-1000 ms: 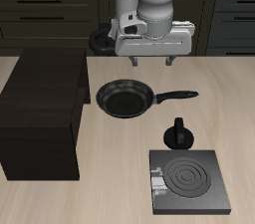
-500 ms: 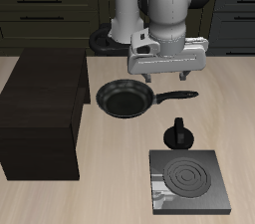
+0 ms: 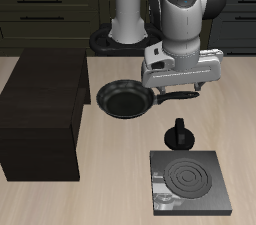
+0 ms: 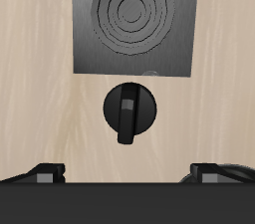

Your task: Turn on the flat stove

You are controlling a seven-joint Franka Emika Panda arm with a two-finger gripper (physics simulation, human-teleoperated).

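Exterior view puts the stove near the desk's front edge, a thin dark slab lying flat with its ring coil dark, so it reads as not yet switched on. A small pale patch sits at one edge of the slab; it is likely a reflection, though it is too small to be sure. In the wrist view a small light mark shows on the slab's edge that faces the knob. The stove lies free of clutter on top, and the knob behind it is open to a reach from above.

Just behind the stove stands its knob, apart from the slab, a round base with a bar grip. Farther back lies the pan, its handle running under the claw. A big dark cabinet fills the desk's other side, well apart.

The claw hangs above the desk over the pan handle, fingers spread wide and holding nothing. It faces straight down, likely so the wrist camera keeps knob and stove in line for the approach.
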